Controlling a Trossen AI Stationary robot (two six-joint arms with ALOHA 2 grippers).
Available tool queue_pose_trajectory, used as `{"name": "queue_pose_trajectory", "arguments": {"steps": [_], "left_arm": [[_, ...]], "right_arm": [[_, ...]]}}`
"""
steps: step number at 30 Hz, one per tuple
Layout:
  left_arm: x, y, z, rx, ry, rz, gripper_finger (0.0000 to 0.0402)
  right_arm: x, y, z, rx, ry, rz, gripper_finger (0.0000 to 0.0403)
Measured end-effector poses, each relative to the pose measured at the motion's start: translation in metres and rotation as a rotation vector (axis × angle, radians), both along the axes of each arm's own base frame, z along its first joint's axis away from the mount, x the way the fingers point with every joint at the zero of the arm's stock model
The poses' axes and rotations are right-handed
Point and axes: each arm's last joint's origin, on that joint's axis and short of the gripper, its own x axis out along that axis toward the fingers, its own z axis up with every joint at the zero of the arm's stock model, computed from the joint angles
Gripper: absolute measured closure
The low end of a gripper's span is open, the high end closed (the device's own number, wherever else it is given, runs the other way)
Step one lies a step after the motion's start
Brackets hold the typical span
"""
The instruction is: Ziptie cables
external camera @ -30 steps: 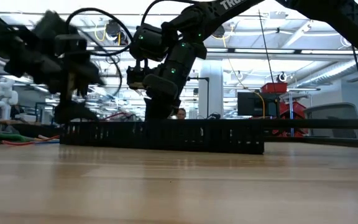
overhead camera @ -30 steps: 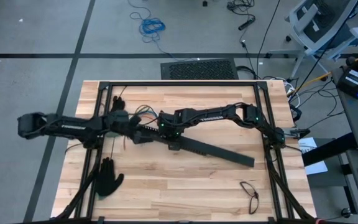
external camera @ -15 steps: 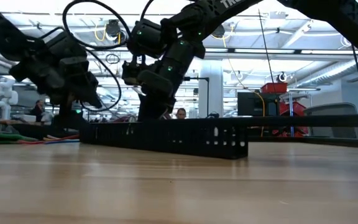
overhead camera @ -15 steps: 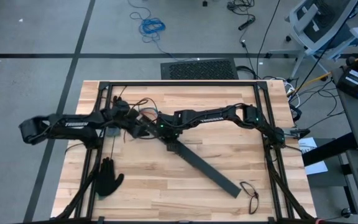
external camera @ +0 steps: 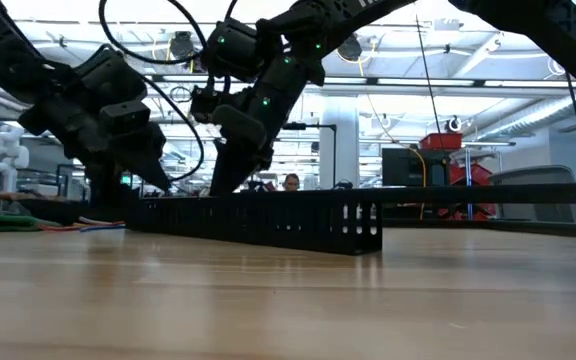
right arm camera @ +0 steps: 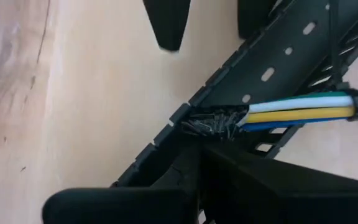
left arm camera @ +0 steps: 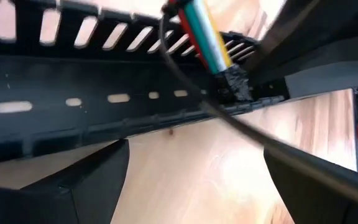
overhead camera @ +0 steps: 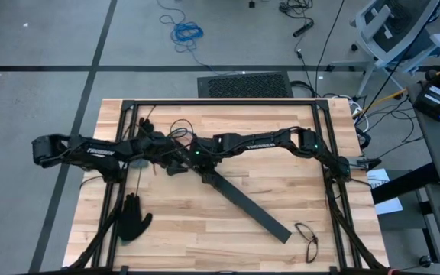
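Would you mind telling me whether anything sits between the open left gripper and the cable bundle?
Yes: in the left wrist view the black slotted bar lies across the table between the left gripper and the cables. A thin dark strand also crosses in front.

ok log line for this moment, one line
left gripper: open, facing slotted bar | right gripper: shut, over bar beside cables' end | ziptie: around cables | glove: near edge
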Motion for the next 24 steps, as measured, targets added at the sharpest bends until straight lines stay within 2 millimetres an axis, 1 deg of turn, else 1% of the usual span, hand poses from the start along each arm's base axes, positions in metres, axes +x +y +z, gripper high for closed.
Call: {"name": "queue_pose_trajectory", "arguments": {"steps": [4,8,12,15,19,22,24], "left_arm": [[0.005,-0.004,-0.004,0.009,0.008,-0.004,0.0034],[0.011,-0.007,-0.006,0.000,-0.015,-0.009,0.0034],[0.016,-0.009,-0.007,0.013,-0.039,-0.014,0.0034],[0.019,-0.011,-0.008,0.013,-0.044,0.000,0.0034],[0.020,-0.015,-0.008,0.028,-0.051,-0.011,0.0034],[0.021,-0.018,-0.008,0.041,-0.049,-0.010,0.0034],[0.022,-0.020,-0.007,0.052,-0.051,-0.007,0.0034]], "right_arm": [[0.001,0.000,0.005,-0.001,-0.003,0.002,0.0397],[-0.005,0.000,0.001,0.006,0.069,0.003,0.0395],[-0.009,0.001,0.000,0.010,0.110,0.004,0.0381],[-0.009,0.001,0.008,0.005,0.076,0.002,0.0370],[-0.010,0.000,0.022,-0.002,0.039,0.006,0.0365],[-0.012,-0.001,0.022,-0.015,0.049,0.008,0.0365],[-0.013,-0.002,0.024,-0.059,0.054,-0.013,0.0365]]}}
